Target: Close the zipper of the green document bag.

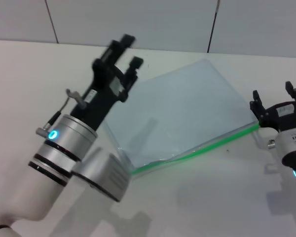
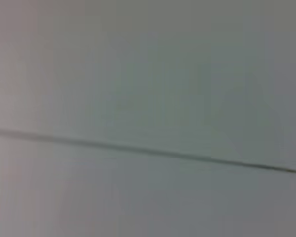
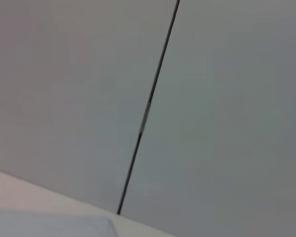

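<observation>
On the white tabletop [image 1: 197, 197], toward its far middle, the green document bag [image 1: 180, 111] lay flat, turned at an angle. Its zipper [image 1: 197, 150] ran along the near long edge, rising from the left end toward the right end. No slider tab could be made out.

The right gripper [image 1: 278, 96] hovered just beside the zipper's right end, fingers spread and holding nothing. The left gripper [image 1: 127, 49] hung raised over the bag's far left corner, also released and empty, well apart from the zipper.

The right arm was clearly the nearer to the zipper, which lay to its left. Closing the bag would likely mean travelling along that slanted green line. Both wrist views showed mostly wall panels, the right one also a bit of the tabletop and bag.
</observation>
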You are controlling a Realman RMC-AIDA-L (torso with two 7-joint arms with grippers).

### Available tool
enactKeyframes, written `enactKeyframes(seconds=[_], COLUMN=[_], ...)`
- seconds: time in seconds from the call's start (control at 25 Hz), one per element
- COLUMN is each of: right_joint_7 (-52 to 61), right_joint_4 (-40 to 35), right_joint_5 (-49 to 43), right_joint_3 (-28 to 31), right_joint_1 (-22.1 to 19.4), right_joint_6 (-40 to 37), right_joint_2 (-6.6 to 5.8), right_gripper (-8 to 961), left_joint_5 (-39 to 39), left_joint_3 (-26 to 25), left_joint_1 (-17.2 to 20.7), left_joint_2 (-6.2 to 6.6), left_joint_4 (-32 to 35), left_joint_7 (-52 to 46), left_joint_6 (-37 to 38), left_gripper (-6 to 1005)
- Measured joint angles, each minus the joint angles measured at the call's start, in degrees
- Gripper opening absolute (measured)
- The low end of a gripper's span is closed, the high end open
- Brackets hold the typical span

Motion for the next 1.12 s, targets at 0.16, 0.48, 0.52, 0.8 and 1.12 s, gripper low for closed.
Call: enactKeyframes(seconds=[0.16,0.48,0.52,0.8,1.12], right_joint_7=[0.32,0.47,0.68,6.07,6.4], right_joint_4=[-1.79,-4.9,-5.25,-5.62,-5.26], right_joint_5=[2.1,3.35,3.67,4.31,4.41], right_joint_3=[0.01,1.59,2.03,3.46,5.56], right_joint_1=[0.98,2.61,2.73,3.92,4.25], right_joint_6=[0.59,0.78,0.84,1.23,0.96], right_joint_2=[-0.09,-0.16,-0.16,-0.32,-0.34], right_gripper=[784,784,784,784,784], left_joint_5=[-5.56,-19.76,-21.23,-24.23,-24.44], left_joint_3=[-0.03,-0.32,-0.52,-1.19,-0.81], left_joint_1=[-0.34,-2.23,-2.41,-2.13,-1.02], left_joint_2=[0.0,0.05,0.05,0.01,0.1], left_joint_4=[0.0,0.06,0.16,0.7,0.97], left_joint_7=[-5.4,-17.54,-19.2,-31.72,-41.02], left_joint_6=[-2.62,-6.21,-6.57,-9.13,-8.68], left_gripper=[635,632,631,631,631])
